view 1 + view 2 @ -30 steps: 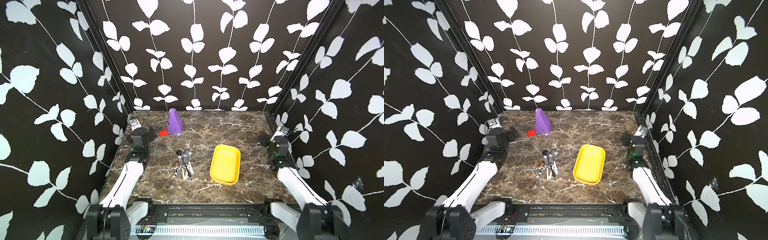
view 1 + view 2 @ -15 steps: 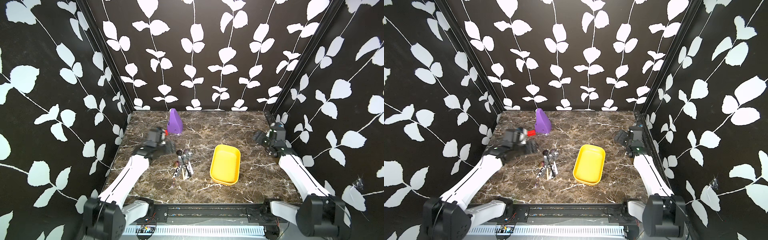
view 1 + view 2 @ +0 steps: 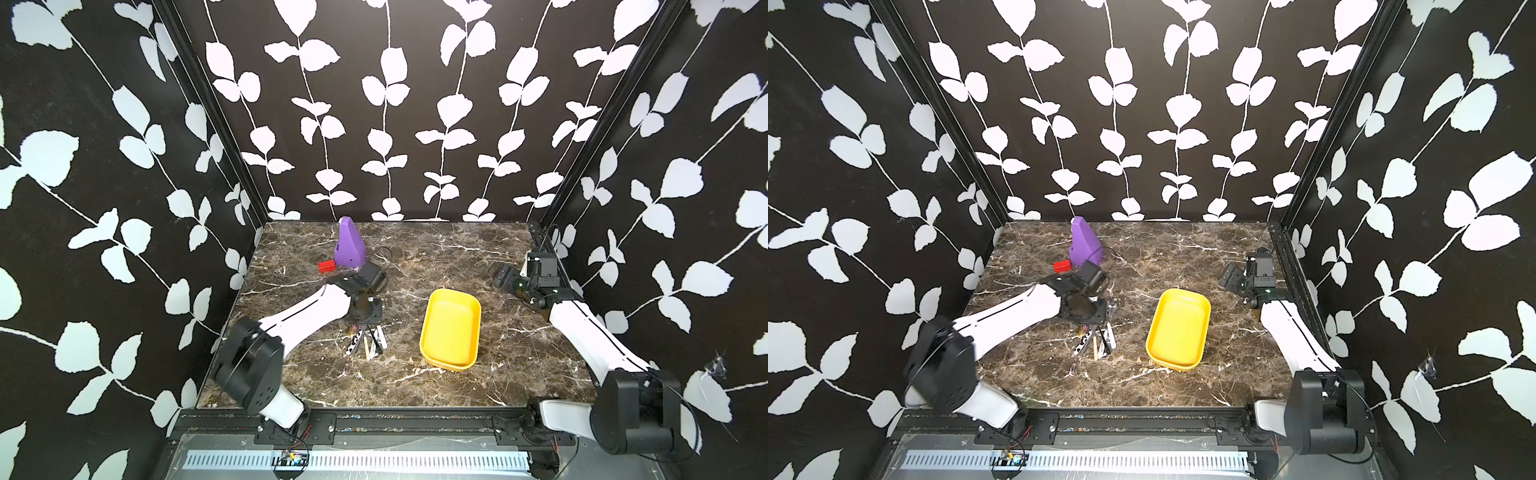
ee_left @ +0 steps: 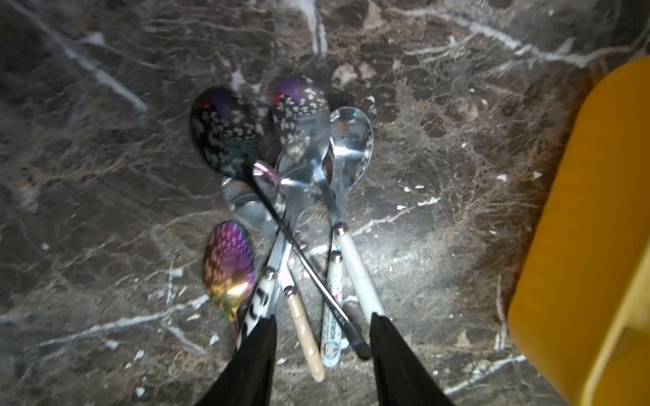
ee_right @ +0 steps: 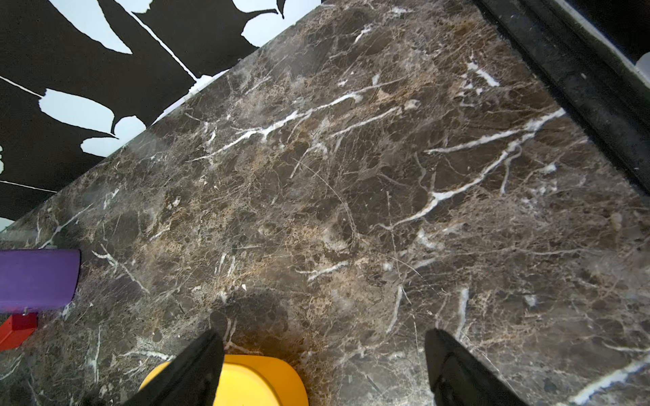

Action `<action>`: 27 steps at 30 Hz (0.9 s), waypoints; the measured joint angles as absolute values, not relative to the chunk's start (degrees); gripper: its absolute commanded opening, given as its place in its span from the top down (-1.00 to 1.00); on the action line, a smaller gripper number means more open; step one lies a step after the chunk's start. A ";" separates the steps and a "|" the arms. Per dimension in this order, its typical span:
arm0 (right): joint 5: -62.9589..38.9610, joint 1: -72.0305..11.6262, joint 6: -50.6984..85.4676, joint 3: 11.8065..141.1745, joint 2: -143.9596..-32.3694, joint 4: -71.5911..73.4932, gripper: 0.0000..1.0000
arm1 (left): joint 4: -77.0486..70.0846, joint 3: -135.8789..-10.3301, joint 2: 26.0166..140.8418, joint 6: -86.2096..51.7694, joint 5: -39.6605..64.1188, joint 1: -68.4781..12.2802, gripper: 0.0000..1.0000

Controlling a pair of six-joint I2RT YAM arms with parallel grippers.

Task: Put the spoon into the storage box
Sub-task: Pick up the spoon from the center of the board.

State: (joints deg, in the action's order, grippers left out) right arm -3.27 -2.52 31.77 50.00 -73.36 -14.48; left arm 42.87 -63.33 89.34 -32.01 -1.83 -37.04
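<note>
Carefully pinch one stiff, slippery spoon (image 4: 351, 267) mid-handle with half-spread left gripper (image 4: 322, 330); right gripper (image 5: 323, 355) spread, empty.

Left arm reaching forward, fingers (image 4: 260, 351) parted, right fingers (image 5: 197, 372) spread wide

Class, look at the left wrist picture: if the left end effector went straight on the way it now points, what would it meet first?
Most likely the pile of spoons: the left end effector points down at their handles, which lie between its open fingers. Its height above them is unclear.
</note>
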 measured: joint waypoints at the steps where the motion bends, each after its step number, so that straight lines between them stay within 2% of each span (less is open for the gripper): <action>1: -3.51 -2.52 31.79 50.00 -73.54 -14.46 -0.80 | 42.74 -63.75 90.43 -32.27 -1.83 -37.17 0.15; 8: -4.12 -2.52 31.90 50.00 -74.41 -14.44 -0.78 | 40.71 -65.58 96.12 -33.69 -2.17 -37.19 0.37; 17: -4.14 -2.52 31.83 50.00 -74.56 -14.44 -0.77 | 38.81 -66.11 101.67 -34.65 -2.24 -37.19 0.39; 27: -4.93 -2.52 31.86 50.00 -75.57 -14.39 -0.77 | 37.39 -65.73 102.10 -35.66 -0.69 -37.23 0.36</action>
